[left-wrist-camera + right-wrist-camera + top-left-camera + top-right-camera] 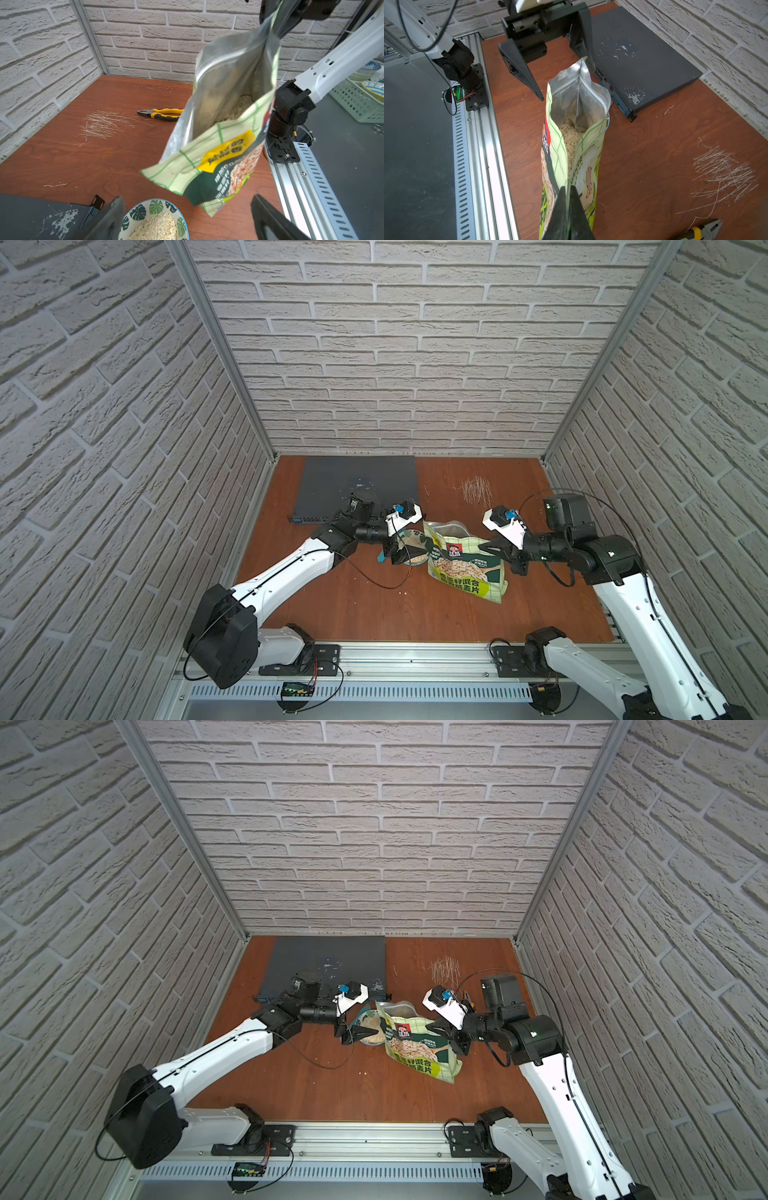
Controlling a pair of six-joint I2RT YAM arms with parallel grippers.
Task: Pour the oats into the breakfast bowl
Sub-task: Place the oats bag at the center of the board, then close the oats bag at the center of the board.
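**Table** [332, 614]: reddish-brown wood-grain top. We take the dark flat box [357, 485] as our landmark. It lies flat at the back edge, its paint chipped pale in spots.

On or above the top, we list:
- Bowl [139, 212]: white with green leaf prints, holding oats [154, 226], just beside the box's front corner.
- Pouch [465, 568]: green, just past the bowl from the box. Its base does not rest on the top.
- Scratches [478, 489]: a pale patch level with the box, apart from its side.
- Pliers [162, 113]: yellow-and-black handles, beyond the scratches from the box.
- Crumbs [402, 593]: a few pale ones, well in front of the box.
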